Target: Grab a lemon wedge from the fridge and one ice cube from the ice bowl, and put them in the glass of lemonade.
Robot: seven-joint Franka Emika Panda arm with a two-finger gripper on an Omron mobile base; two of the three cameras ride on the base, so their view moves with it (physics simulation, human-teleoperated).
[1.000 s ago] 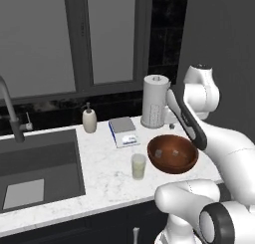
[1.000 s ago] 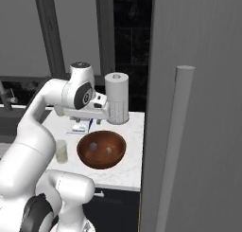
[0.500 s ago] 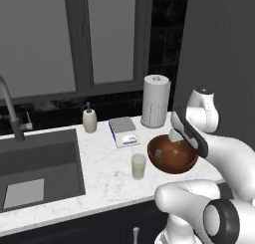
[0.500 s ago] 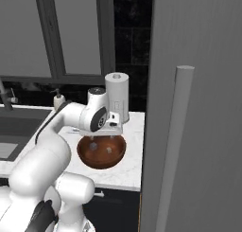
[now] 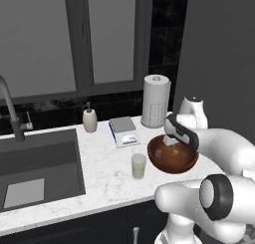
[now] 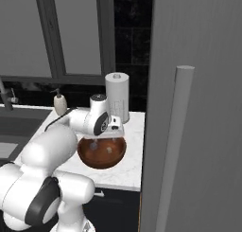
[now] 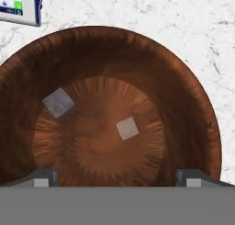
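The fridge (image 6: 198, 108) is seen in the right base view as a tall grey wall at the right, its long bar handle (image 6: 172, 146) running vertically; in the left base view only a plain grey side of it (image 5: 219, 54) is visible, no handle. The sink (image 5: 35, 168) and tap (image 5: 10, 108) are shown in part from the left base view. The counter (image 5: 99, 168) is white marble.

The arm (image 5: 219, 143) is folded forward over the counter, hand pitched straight down over the ice bowl (image 5: 172, 158). The gripper (image 7: 117, 176) is held above the bowl's near rim, fingers (image 7: 43, 177) spread wide, nothing between them.

The paper towel roll (image 5: 156, 101) stands upright behind the bowl. The bowl sits at the counter's right end, near the fridge, mouth up. A kitchen scale (image 5: 123, 131) lies flat between bowl and soap bottle (image 5: 89, 118). The glass of lemonade (image 5: 138, 166) stands upright just left of the bowl, seen in the left base view.

Two cubes are resolved in the hand view, barely visible from the base cameras: one ice cube (image 7: 127, 128) near the bowl's centre, a second cube (image 7: 58, 102) up-left of it, well apart, both lying flat, rotated differently. No long axis can be made out on either.
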